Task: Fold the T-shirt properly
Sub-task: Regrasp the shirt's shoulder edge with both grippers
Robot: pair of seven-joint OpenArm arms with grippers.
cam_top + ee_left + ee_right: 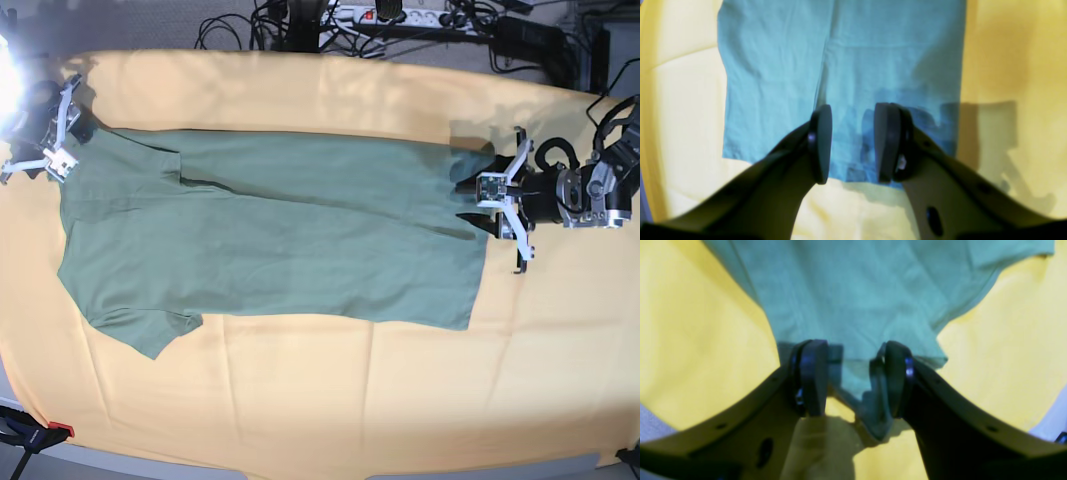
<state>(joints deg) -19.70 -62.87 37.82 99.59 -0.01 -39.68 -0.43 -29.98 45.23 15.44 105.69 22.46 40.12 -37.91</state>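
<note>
Lying lengthwise across the yellow-orange cloth-covered desk (300, 400), the wrinkly sage-green cotton T-shirt (280, 245) stretches between both spread-open, empty claws, left claw (500, 210) at its hem, right claw (55, 150) at its shoulder.

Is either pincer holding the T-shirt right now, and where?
Neither. The left pincer and right pincer both stand open over opposite ends of the T-shirt.
</note>
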